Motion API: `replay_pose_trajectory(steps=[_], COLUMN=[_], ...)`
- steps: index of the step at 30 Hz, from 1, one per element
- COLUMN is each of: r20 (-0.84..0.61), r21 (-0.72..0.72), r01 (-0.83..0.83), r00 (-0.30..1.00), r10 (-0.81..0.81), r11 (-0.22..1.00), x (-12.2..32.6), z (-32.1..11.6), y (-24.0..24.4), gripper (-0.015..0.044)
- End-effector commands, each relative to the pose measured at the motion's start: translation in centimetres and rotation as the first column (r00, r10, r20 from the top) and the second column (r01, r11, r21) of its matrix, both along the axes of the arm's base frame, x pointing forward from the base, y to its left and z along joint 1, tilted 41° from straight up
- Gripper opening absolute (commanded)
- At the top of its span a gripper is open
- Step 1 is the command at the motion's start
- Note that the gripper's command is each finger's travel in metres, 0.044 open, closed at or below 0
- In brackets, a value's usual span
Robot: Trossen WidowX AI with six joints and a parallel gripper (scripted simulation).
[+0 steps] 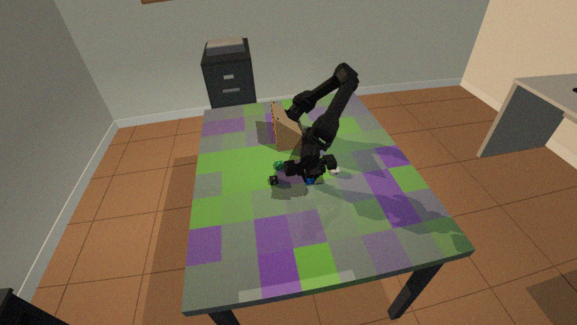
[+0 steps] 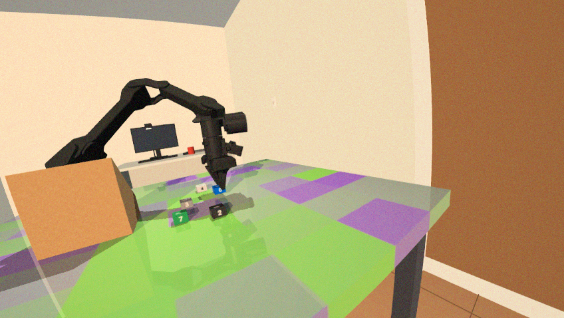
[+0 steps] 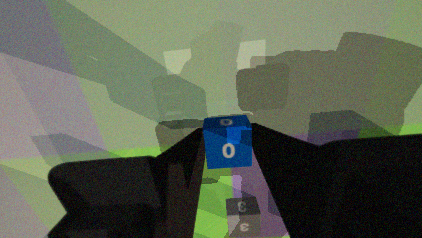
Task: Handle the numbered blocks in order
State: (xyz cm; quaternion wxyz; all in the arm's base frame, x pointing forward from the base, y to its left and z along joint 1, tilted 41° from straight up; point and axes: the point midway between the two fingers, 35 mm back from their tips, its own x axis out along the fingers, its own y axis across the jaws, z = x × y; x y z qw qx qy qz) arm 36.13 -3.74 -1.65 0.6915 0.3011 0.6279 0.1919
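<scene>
My gripper is shut on the blue block, which shows a 0. The block looks slightly above the table, upright between the fingertips. The black block shows a 2. The grey block shows a 3 and is hidden in the top view. The white block shows a 4. The green block shows a 7. None of these four is touched by the fingers.
A large tan, slanted box stands on the patchwork table near the arm's base, behind the green block. The arm's shadow falls across the table around the blocks.
</scene>
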Motion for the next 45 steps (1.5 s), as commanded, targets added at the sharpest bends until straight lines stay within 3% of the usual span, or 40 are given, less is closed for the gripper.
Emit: replay_pose_trajectory(steps=[1,27,38,45], r20=[0.003,0.003,0.003,0.003], r21=[-0.002,-0.002,-0.002,-0.003], r01=[-0.004,-0.004,-0.004,-0.004], r00=[1.000,1.000,1.000,1.000], r10=[0.004,0.004,0.004,0.004], r11=[1.000,1.000,1.000,1.000], x=[0.0,0.2,0.2,-0.2], z=[0.1,-1.0,-1.0,1.5], y=[0.0,0.9,0.9,-1.2], gripper=[0.0120,0.0120,0.0400,0.0400])
